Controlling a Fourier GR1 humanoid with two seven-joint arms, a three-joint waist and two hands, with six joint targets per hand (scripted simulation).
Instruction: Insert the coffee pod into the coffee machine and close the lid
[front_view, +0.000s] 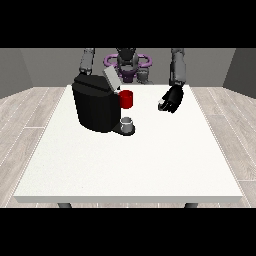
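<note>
Nearest me on the white bench (130, 170), I see a small grey thing (128, 122) on the drip base of the black coffee machine (95, 105); I cannot tell it for the pod. Farther back, a red thing at the machine (127, 99) sits beneath the raised lid (111, 78). Right of it, the hand at the view's right (171, 98) hovers, fingers curled round something small and pale.
</note>
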